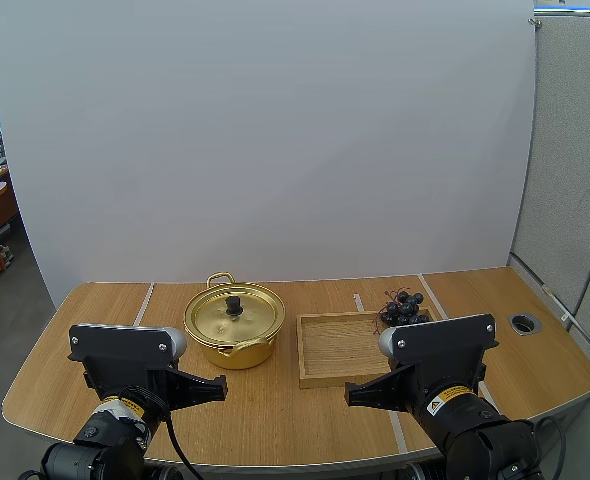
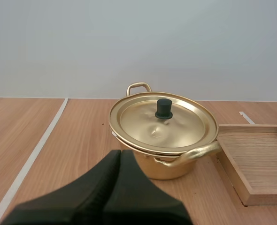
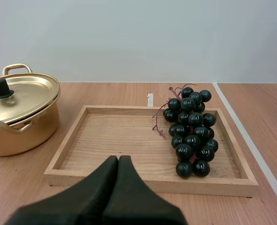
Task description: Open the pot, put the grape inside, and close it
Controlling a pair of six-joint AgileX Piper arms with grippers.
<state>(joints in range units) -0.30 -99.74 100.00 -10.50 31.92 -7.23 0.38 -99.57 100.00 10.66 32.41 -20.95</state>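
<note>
**Lid On, Grapes on Tray, Both Grippers Closed**

The pot [image 1: 233, 325] stood with its lid [image 2: 163, 123] seated, and the tray [image 3: 105, 140] lay just to its right. The grapes [image 3: 191, 131] lay along the tray's right side. The left gripper [image 2: 119, 153] faced the pot, fingers pressed together on nothing. The right gripper [image 3: 118, 158] faced the tray, likewise closed and empty. An off-centre pinch could slip off the small knob [image 2: 164, 108] or drag the pot. Grabbed by one berry, the bunch might swing or drop.
</note>
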